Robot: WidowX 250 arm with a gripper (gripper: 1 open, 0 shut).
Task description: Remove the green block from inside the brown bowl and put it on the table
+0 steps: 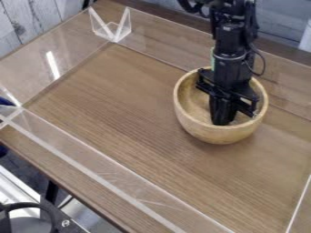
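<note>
hand [226,116] closed, down inside brown bowl [195,124]; green block hidden, grip unconfirmed. next: lift clear toward counter [134,118].

Non-task items in view
A white plank wall [31,20] is standing beyond the far-left corner bracket [109,25], clear acrylic, sitting upright.

smooth wooden bowl [195,126], wood-grain table [122,109], clear acrylic wall [73,150]
</note>
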